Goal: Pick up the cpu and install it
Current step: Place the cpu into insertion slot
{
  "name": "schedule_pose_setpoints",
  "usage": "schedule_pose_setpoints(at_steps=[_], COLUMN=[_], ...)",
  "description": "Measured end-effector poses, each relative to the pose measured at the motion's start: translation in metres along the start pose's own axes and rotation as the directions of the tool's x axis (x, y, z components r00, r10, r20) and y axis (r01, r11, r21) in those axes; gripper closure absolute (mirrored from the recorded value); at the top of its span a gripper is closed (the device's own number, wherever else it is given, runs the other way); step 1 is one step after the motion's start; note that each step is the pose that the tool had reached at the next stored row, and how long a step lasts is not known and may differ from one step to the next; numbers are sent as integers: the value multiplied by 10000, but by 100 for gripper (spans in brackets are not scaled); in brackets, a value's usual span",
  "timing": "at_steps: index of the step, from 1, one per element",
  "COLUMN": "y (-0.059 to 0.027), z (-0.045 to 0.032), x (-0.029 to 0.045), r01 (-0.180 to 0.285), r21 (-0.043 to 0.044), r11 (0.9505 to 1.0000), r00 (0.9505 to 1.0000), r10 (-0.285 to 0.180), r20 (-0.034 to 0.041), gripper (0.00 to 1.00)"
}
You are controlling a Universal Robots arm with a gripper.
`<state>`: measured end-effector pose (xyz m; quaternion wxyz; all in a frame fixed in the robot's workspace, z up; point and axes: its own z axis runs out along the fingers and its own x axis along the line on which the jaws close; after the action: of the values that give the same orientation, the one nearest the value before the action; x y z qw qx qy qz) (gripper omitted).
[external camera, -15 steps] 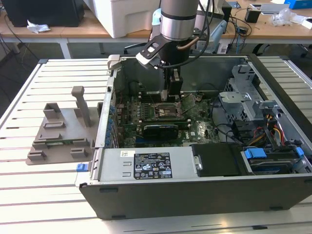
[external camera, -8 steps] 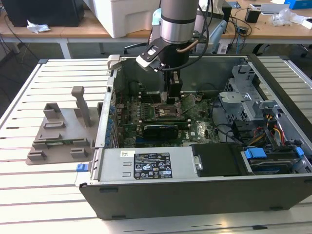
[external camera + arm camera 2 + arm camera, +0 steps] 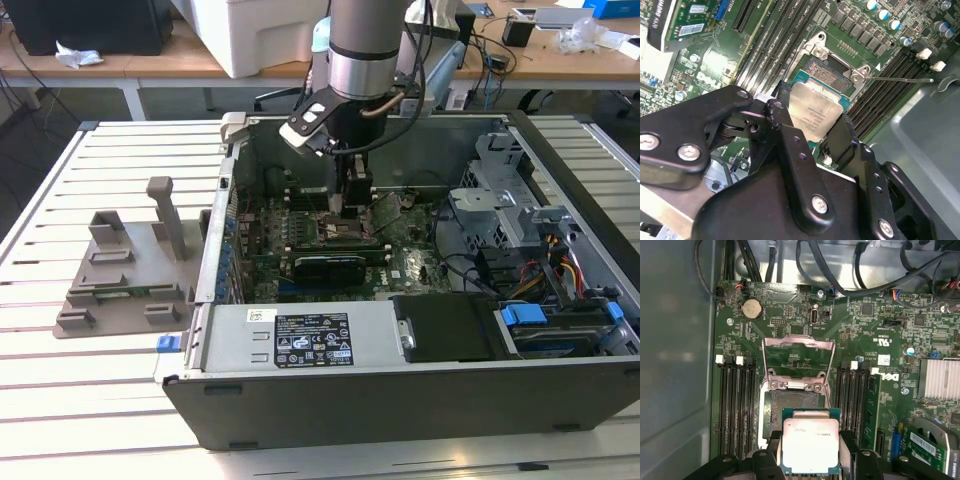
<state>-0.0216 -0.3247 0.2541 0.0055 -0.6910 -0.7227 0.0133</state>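
Second wrist view: the gripper (image 3: 816, 125) was clenched on the cpu (image 3: 815, 102). Its two black fingers (image 3: 790, 150) pinched the chip by opposite edges, which kept the silver-white top facing up and the underside free to meet the board.

In the first wrist view I saw the cpu (image 3: 811, 445) held level between the fingers (image 3: 847, 447). It overlapped one end of the open socket (image 3: 792, 407), so I judged it not yet seated. I could not tell whether it touched the socket frame.

The metal load plate (image 3: 797, 357) stood swung up and back, leaving the socket open to receive the chip. In the second wrist view the thin retention lever (image 3: 900, 78) lay out to one side, released for the same reason. Rows of memory slots (image 3: 732, 405) flanked the socket on the green motherboard (image 3: 865, 340).

In the exterior view the arm (image 3: 365, 50) reached straight down into the open computer case (image 3: 400, 400), near its far wall. A grey moulded tray (image 3: 120, 280) sat on the slatted table (image 3: 60, 400), beside the case on the exterior view's left.
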Motion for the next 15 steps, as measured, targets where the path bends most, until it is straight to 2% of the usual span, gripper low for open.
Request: schedule_pose_setpoints(at_steps=[9,15], y=[18,11], z=[238,317], x=[116,119], r01=[0,-209], r21=[10,13], r11=[10000,9998], r00=[10000,9998], r10=[0,209], r20=[12,26], gripper=[45,45])
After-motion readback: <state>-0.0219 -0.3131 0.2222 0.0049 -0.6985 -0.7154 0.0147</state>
